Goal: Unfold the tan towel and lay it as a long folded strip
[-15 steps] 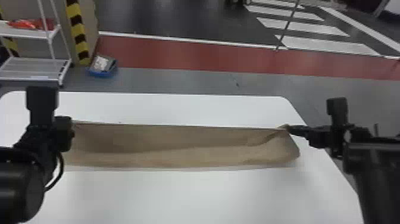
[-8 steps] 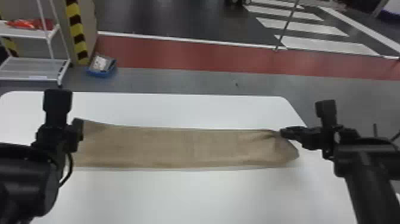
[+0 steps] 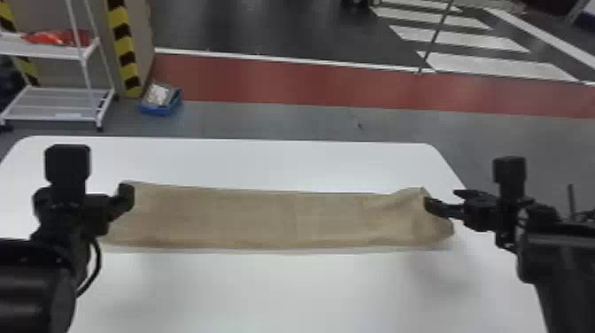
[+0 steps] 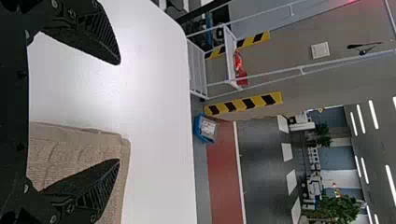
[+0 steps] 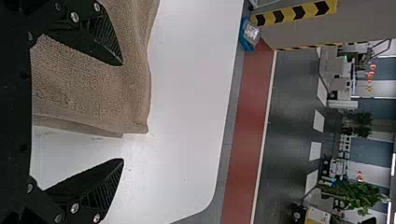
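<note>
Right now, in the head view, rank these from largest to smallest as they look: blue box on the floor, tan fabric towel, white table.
1. White table
2. Tan fabric towel
3. Blue box

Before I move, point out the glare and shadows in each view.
Left wrist view: a bright patch of glare on the table by the left gripper, with lit ceiling lights beyond; head view: faint, soft-edged shadows on the table's near part, below both ends of the towel; right wrist view: the table fairly evenly lit, without a strong hot spot.
</note>
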You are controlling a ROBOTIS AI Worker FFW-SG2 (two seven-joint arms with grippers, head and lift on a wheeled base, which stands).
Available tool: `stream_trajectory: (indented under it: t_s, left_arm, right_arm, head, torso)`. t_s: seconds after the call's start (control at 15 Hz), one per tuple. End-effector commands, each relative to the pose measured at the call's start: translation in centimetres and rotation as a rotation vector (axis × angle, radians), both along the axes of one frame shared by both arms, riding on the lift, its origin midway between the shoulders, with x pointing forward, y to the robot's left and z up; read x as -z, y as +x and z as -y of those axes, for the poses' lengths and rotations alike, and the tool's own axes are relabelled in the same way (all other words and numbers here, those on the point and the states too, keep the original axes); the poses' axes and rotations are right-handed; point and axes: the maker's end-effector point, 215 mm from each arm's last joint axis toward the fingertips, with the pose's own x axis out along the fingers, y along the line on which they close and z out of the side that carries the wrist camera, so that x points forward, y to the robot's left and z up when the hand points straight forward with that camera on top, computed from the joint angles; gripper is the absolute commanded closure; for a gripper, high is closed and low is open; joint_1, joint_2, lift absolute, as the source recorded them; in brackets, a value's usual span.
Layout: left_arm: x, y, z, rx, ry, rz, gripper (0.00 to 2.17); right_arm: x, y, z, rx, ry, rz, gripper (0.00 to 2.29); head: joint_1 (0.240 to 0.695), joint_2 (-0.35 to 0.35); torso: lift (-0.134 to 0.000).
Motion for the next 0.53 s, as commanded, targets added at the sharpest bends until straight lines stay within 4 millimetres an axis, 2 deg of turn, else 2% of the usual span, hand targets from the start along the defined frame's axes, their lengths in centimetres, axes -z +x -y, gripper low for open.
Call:
stream_trajectory:
  t_s: [0.0,0.13,0.33,0.4,0.47]
  left_arm:
    - [0.3,-1.6,-1.0,0.015,-0.134,0.0,0.02]
    - [-0.1,-2.9,-1.3,0.043,-0.217,0.023,0.03]
    - [0.5,-5.0,-1.4,0.046,-0.241,0.015,0.03]
    - [1.0,-6.3,-1.2,0.051,-0.24,0.01,0.03]
    - [0.3,-7.2,-1.2,0.055,-0.24,0.05,0.03]
  right_arm:
    - [-2.3,-1.7,0.4,-0.017,0.041,0.095,0.05]
    - [-3.9,-3.1,-0.5,-0.052,0.109,0.166,0.06]
    - [-2.6,-4.6,-2.5,-0.053,0.141,0.169,0.06]
    - [-2.2,-5.4,-3.2,-0.06,0.146,0.173,0.06]
    - [-2.5,-6.0,-4.2,-0.078,0.158,0.203,0.07]
  head:
    - [0.695,-0.212]
    - [0.695,-0.215]
    - [0.695,-0.21]
    - [0.695,-0.2]
    - [0.695,-0.197]
  torso:
    - [-0.11]
    - [-0.11]
    - [-0.11]
    - [-0.11]
    - [-0.11]
